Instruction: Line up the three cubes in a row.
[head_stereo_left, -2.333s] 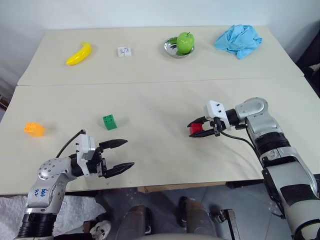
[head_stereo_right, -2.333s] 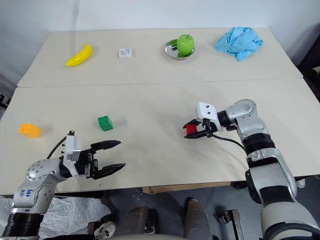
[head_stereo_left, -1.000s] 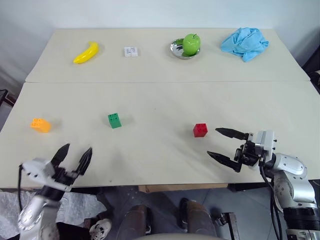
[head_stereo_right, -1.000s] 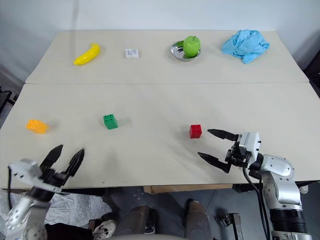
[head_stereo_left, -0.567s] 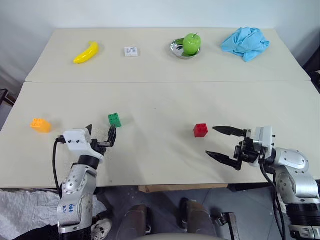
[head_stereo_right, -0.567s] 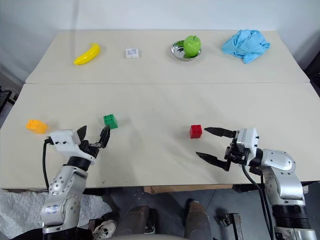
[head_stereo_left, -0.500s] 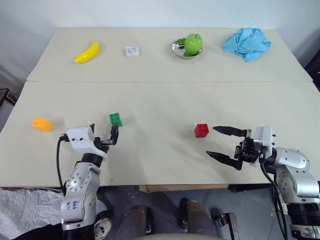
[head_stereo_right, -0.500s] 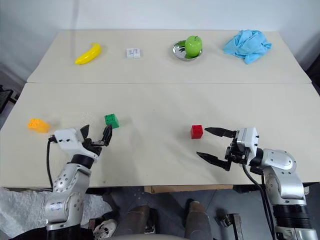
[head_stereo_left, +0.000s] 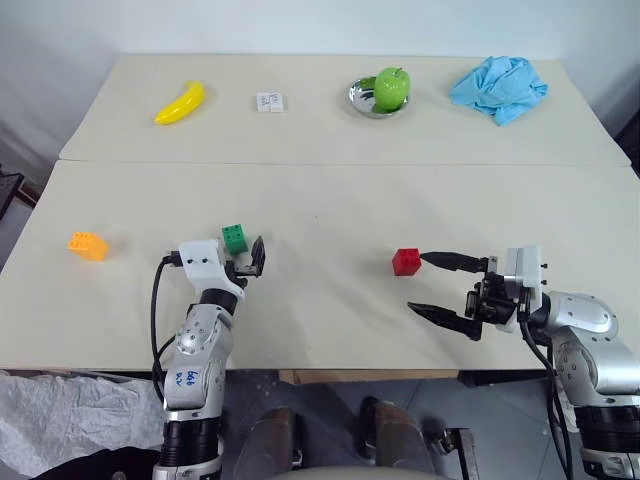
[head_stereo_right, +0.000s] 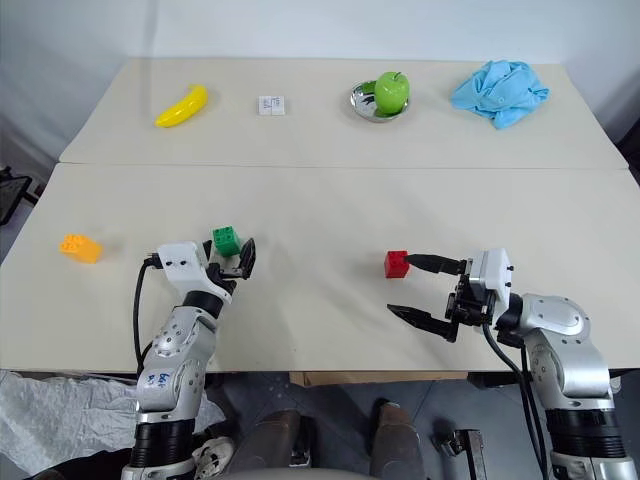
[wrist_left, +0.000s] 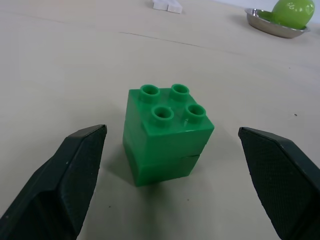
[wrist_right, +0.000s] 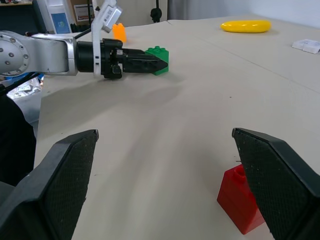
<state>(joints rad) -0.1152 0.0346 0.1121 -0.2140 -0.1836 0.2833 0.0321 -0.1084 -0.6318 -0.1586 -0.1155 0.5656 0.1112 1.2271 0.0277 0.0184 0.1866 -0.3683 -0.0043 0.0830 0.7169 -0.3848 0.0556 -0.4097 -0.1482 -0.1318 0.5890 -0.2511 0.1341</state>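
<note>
The green cube (wrist_left: 167, 135) stands upright on the table, between the two fingers of my left gripper (head_stereo_left: 245, 256), which is open and clear of the cube on both sides. Far out toward the table's left edge lies the orange cube (head_stereo_left: 87, 245). The red cube (head_stereo_left: 406, 261) sits right of centre. My right gripper (head_stereo_left: 416, 283) points left, open, and its far fingertip is just beside the red cube with nothing between the fingers. The right wrist view shows the red cube (wrist_right: 240, 205) close by and the left gripper (wrist_right: 145, 60) at the green cube (wrist_right: 159, 53).
Along the far table lie a yellow banana (head_stereo_left: 180, 102), a small white box (head_stereo_left: 269, 100), a green apple (head_stereo_left: 391, 88) in a metal dish (head_stereo_left: 362, 101), and a crumpled blue cloth (head_stereo_left: 499, 88). A seam (head_stereo_left: 320, 162) joins the two tables.
My left gripper has swung from the front left edge forward and right until its fingers flank the green cube. The right gripper has let go of the red cube and drawn back to beside it.
</note>
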